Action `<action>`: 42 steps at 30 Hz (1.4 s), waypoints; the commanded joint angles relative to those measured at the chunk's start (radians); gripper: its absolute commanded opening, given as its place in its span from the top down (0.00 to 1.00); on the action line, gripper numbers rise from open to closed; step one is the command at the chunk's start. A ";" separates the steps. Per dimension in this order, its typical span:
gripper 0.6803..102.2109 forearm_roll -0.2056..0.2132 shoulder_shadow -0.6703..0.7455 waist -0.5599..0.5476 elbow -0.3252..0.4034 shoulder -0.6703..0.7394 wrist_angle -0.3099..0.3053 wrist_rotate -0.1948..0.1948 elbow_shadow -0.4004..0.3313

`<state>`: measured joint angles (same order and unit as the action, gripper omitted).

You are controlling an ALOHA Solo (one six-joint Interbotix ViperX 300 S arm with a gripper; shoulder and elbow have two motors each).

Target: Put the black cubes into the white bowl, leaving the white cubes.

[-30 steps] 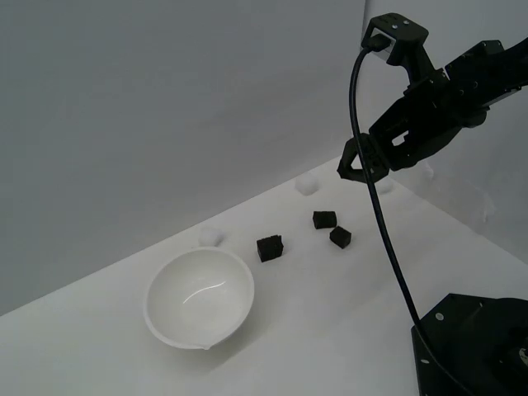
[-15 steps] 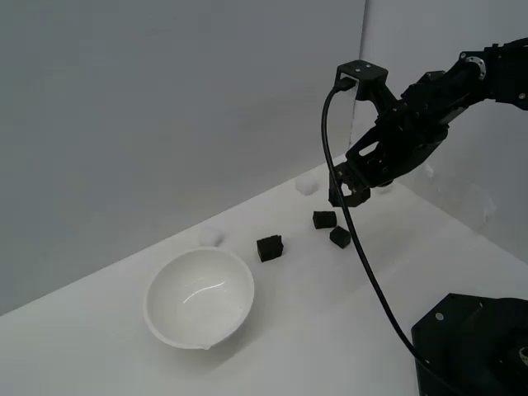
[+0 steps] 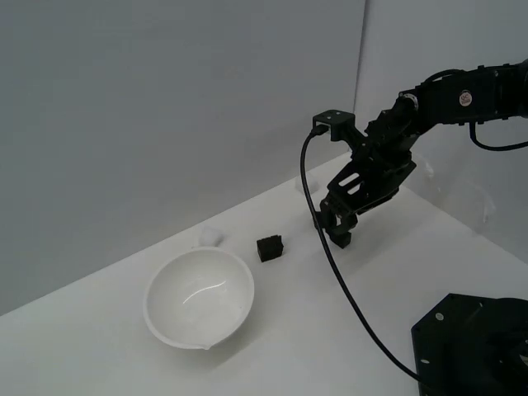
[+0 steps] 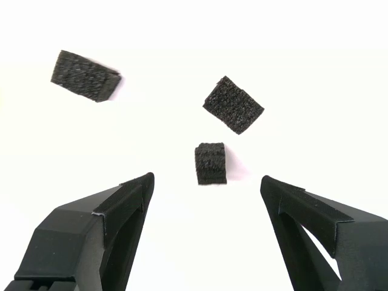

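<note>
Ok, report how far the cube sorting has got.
Nothing is done yet: the white bowl is empty. In hand: the tool is open and hangs over the black cubes, lined up with the nearest black cube, gripping nothing. Left: all three black cubes, including the one nearest the bowl, must go in.

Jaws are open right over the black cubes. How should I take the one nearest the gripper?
Grip the nearest black cube across its two upright side faces, coming straight down from above. It sits flat and roughly square to the open gripper, centred between the jaws. The next black cube lies just beyond it, apart, so close without pushing forward.
</note>
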<state>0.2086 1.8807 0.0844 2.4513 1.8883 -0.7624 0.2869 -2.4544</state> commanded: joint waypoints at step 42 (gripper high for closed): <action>0.98 0.011 0.107 0.018 -0.046 0.103 -0.081 0.031 0.054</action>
<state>0.2086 1.9251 0.0844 2.4283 1.9343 -0.8176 0.3114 -2.4314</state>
